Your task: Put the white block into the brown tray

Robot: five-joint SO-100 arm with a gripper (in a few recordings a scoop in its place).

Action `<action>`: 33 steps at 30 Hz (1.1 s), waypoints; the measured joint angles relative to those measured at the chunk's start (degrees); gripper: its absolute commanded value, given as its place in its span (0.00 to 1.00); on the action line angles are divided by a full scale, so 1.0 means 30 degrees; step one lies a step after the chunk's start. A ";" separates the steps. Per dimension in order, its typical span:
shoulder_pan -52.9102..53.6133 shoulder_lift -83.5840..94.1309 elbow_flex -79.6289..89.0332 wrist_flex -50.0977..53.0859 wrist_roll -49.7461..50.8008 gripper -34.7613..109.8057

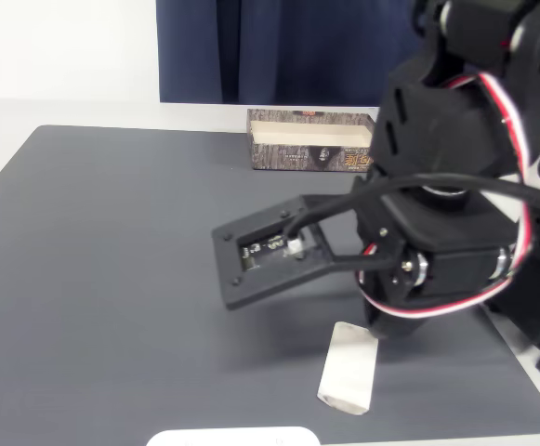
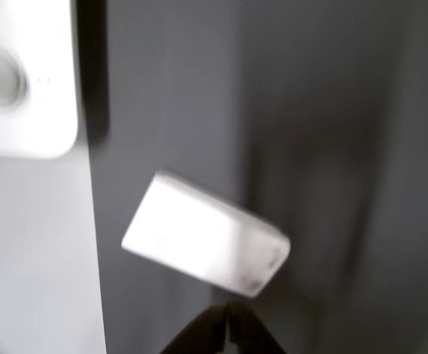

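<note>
Down on the dark mat (image 1: 111,279), the block (image 1: 349,366) is lying flat near the mat's front edge, well apart from the tray (image 1: 311,139), which is sitting at the mat's far edge with its cream inside facing up. In the fixed view the black arm (image 1: 455,186) is leaning over the mat, its lower part hanging just above and behind the block's far end. In the wrist view the block (image 2: 206,236) is showing as a blurred off-white slab turned at a slant on the mat, and the tool (image 2: 225,332) is sitting just beside the block's nearer corner, its two dark fingertips (image 2: 252,335) pressed together with nothing between them. I cannot tell whether they are touching the block. A white plate (image 2: 22,81) with rounded corners is resting off the mat, beyond the block, on the pale tabletop (image 2: 37,258).
</note>
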 measured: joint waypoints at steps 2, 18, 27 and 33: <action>-0.0088 -0.0352 -0.0205 0.0059 0.0000 0.24; -0.0117 -0.1055 -0.0557 -0.0205 -0.6416 0.24; -0.0117 -0.1113 -0.0557 -0.0264 -1.7490 0.24; 0.0469 -0.1113 -0.0586 0.0205 -2.0625 0.24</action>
